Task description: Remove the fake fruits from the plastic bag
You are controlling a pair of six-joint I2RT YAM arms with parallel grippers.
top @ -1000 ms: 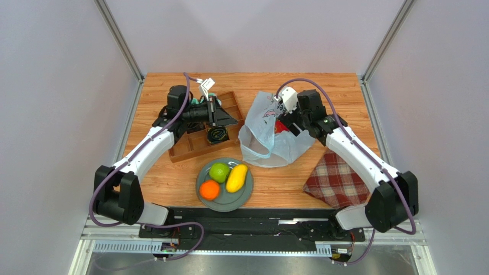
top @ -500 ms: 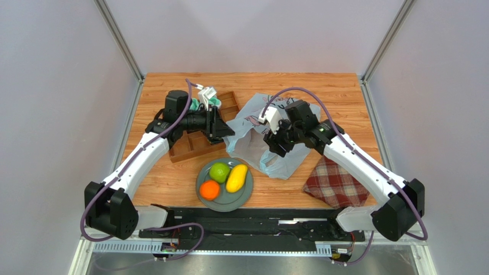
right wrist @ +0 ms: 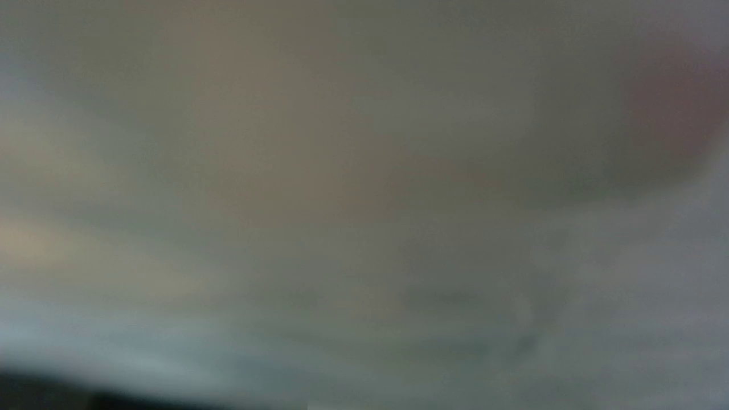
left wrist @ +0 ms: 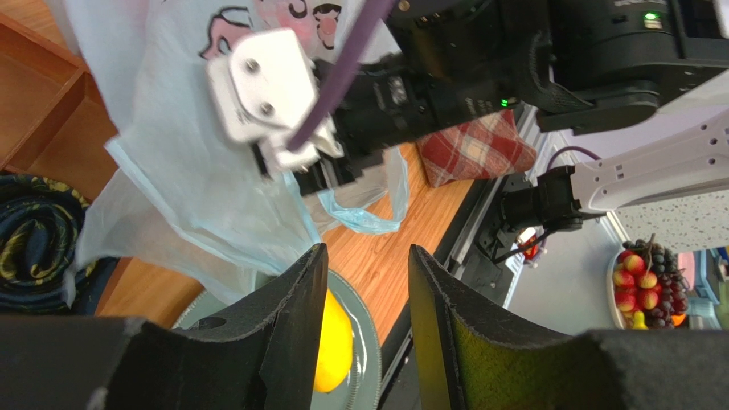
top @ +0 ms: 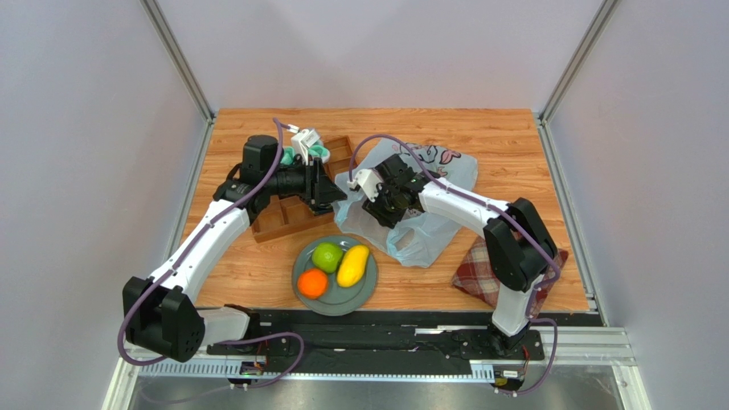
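Observation:
The pale-blue plastic bag [top: 428, 241] lies crumpled mid-table, its printed side up. My right gripper [top: 382, 207] is pushed into the bag's left part, and its fingers are hidden in the film. The right wrist view shows only blurred bag film [right wrist: 359, 205] against the lens, with a dim reddish patch [right wrist: 676, 111] that I cannot identify. My left gripper [top: 338, 198] hovers at the bag's left edge, open with nothing between its fingers [left wrist: 368, 252]. A green apple [top: 327, 256], an orange [top: 312, 283] and a yellow mango [top: 353, 266] lie on the grey plate [top: 366, 290]. Fruits inside the bag are hidden.
A wooden compartment tray [top: 278, 224] sits under the left arm, with teal-and-white socks [top: 313, 152] at its far end and a dark rolled item [left wrist: 34, 231] inside. A red plaid cloth [top: 476, 275] lies at the front right beneath the right arm.
The right arm swung left and drove its gripper into the bag, flattening the bag. The left gripper opened and shifted a little toward the bag's edge.

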